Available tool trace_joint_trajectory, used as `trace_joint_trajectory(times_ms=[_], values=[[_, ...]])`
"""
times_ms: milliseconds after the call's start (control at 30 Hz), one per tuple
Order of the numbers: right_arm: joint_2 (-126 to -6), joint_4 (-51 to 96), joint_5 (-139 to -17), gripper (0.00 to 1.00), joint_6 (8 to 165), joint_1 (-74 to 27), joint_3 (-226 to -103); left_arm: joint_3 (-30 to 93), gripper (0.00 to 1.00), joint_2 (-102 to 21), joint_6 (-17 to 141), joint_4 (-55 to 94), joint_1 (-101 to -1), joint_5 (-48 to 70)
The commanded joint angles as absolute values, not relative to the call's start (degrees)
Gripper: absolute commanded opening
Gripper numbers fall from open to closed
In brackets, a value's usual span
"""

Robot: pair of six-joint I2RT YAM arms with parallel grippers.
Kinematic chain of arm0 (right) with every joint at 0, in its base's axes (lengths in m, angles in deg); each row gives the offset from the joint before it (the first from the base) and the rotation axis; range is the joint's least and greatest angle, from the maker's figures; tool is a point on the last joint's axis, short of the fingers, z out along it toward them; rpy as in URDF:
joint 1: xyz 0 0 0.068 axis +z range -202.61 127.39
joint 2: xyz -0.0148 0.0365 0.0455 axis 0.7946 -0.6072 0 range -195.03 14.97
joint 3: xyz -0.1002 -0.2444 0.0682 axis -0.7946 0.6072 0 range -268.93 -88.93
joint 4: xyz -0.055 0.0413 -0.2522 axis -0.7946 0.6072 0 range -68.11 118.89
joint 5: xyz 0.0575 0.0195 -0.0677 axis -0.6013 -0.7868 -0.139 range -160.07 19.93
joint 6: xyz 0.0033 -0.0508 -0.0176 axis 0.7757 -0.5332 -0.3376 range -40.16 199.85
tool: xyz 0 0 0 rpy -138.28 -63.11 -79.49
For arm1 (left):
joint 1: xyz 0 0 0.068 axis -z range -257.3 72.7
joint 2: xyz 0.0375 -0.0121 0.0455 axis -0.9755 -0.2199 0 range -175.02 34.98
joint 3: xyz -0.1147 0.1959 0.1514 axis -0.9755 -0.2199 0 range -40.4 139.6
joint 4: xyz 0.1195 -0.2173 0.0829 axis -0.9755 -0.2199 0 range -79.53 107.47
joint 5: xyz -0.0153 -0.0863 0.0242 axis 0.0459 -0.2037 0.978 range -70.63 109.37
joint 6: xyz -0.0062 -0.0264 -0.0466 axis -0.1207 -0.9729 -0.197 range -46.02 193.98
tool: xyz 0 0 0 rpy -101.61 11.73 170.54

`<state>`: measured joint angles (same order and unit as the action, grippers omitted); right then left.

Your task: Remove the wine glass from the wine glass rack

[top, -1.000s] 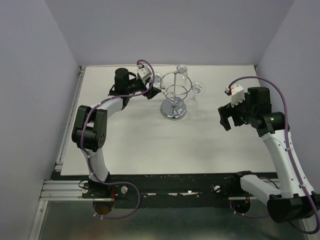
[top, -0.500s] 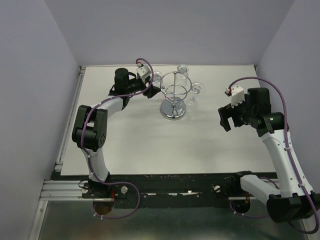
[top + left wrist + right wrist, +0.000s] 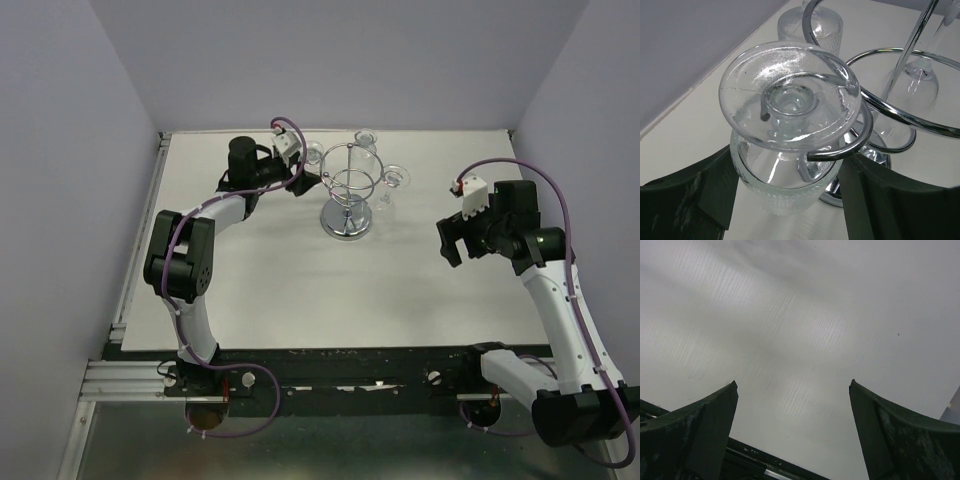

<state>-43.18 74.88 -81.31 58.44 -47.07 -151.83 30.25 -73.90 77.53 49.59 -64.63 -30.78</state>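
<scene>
The chrome wine glass rack [image 3: 347,215] stands at the back middle of the table, and its rings fill the left wrist view [image 3: 900,107]. A clear wine glass [image 3: 313,154] hangs upside down from a left-hand hook. In the left wrist view its foot rests in the loop and its ribbed bowl [image 3: 775,192] hangs below. My left gripper [image 3: 299,180] reaches in from the left. Its dark fingers [image 3: 715,190] touch both sides of the bowl, with the gripper [image 3: 789,167] closed around it. My right gripper [image 3: 452,240] hangs open and empty over the bare table [image 3: 792,390], well right of the rack.
Two more glasses hang on the rack, one at the back [image 3: 365,138] and one at the right [image 3: 397,178]. They also show in the left wrist view, one behind [image 3: 810,22] and one at the right [image 3: 920,82]. Walls enclose the table on three sides.
My right gripper has drifted slightly down. My left gripper and the glass have not visibly moved.
</scene>
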Motion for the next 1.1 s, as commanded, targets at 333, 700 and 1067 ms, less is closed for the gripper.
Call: trace_joint_trajectory(times_ms=[333, 700, 1067], values=[[-41.72, 73.83, -82.55, 1.00, 59.54, -48.04, -150.02, 27.54, 0.32, -68.73, 71.44, 60.18, -66.31, -29.85], [-41.90, 73.66, -82.72, 1.00, 59.72, -48.22, -149.75, 26.66, 0.27, -67.67, 69.85, 61.15, -66.93, -28.88], [-43.92, 73.04, -83.25, 1.00, 59.80, -48.22, -151.16, 26.31, 0.27, -68.02, 69.32, 61.24, -68.33, -28.18]])
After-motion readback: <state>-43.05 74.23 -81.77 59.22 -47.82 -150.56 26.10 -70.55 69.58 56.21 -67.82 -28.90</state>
